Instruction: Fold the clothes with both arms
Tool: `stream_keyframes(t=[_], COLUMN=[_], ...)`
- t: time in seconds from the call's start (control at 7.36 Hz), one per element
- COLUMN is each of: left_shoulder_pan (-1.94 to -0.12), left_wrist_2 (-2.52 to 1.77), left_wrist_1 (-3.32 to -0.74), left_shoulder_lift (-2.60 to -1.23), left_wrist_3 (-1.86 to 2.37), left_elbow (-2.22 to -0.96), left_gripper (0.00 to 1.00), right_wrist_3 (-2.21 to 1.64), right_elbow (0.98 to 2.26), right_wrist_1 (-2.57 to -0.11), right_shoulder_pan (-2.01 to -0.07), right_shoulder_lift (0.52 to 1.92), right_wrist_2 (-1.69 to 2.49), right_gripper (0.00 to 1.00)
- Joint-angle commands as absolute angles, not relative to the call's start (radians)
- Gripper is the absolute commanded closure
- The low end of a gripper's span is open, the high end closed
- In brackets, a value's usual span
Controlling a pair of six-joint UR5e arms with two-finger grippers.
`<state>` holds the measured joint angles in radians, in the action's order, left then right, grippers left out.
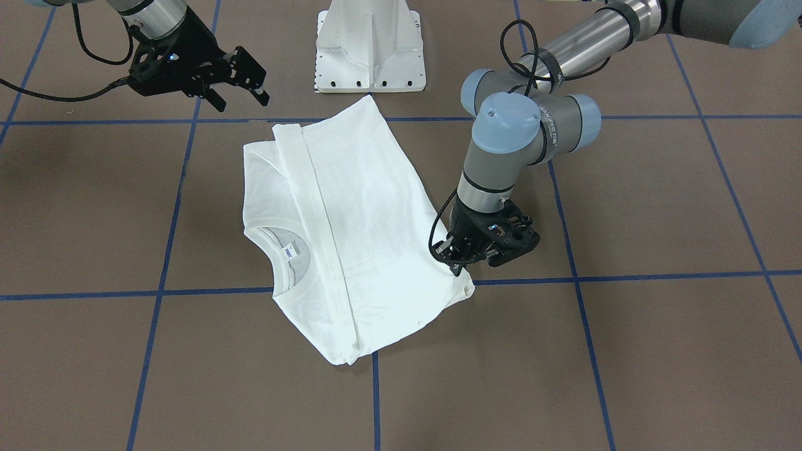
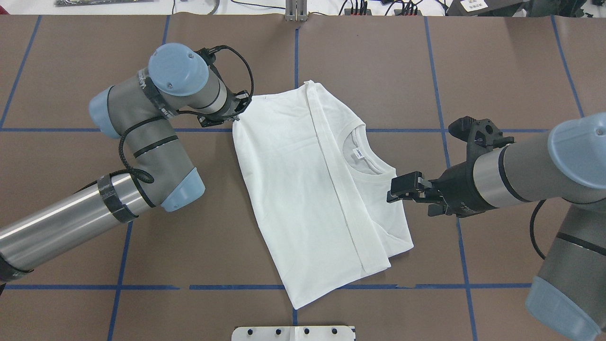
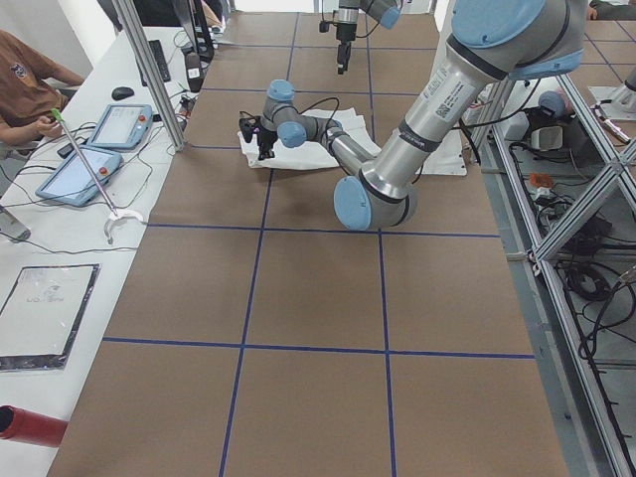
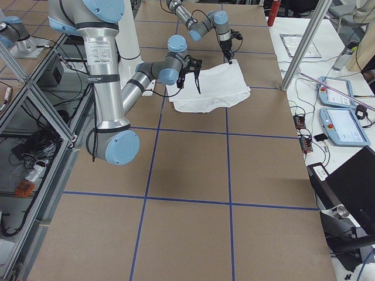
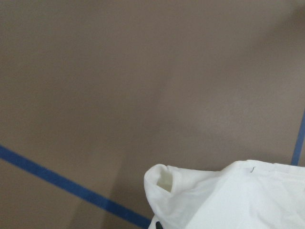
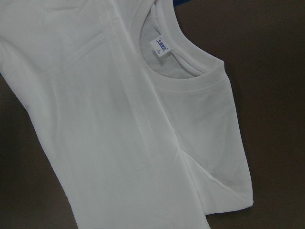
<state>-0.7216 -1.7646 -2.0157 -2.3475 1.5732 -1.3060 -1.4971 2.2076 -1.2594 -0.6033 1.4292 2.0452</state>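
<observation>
One white T-shirt (image 2: 293,189), folded lengthwise, collar label (image 2: 359,153) showing; left jaws pinch its corner, right jaws spread apart.

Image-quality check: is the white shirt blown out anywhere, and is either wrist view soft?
Exterior front-facing: the white long-sleeved T-shirt is nearly blown out. Left wrist: soft, only a shirt corner shows. Right wrist: sharp, the brown table looks dark.
</observation>
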Motion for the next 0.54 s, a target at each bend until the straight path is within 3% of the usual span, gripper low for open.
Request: stream_keyframes(t=[0.0, 0.27, 0.41], left_shoulder_pan=[-0.759, -0.759, -0.759], left_wrist_2=[-1.715, -1.616, -1.614], left_wrist_1=[-2.283, -2.368, -2.372], left_shoulder_lift=[-2.425, -2.425, -2.425], left_wrist_3=[1.556, 1.554, 1.554], left_elbow=[-1.079, -1.034, -1.034], left_gripper=[1.0, 1.0, 0.52], right_wrist_3=[-1.497, -1.494, -1.491], right_elbow=[2.201, 2.201, 2.201], right_wrist_1=[-1.259, -1.258, -1.258], right_shoulder_pan=[-0.604, -0.601, -0.6], right_shoulder_lift=[1.428, 1.427, 1.427], right_wrist_2=[2.033, 2.031, 2.029], right_gripper=[0.0, 0.0, 0.0])
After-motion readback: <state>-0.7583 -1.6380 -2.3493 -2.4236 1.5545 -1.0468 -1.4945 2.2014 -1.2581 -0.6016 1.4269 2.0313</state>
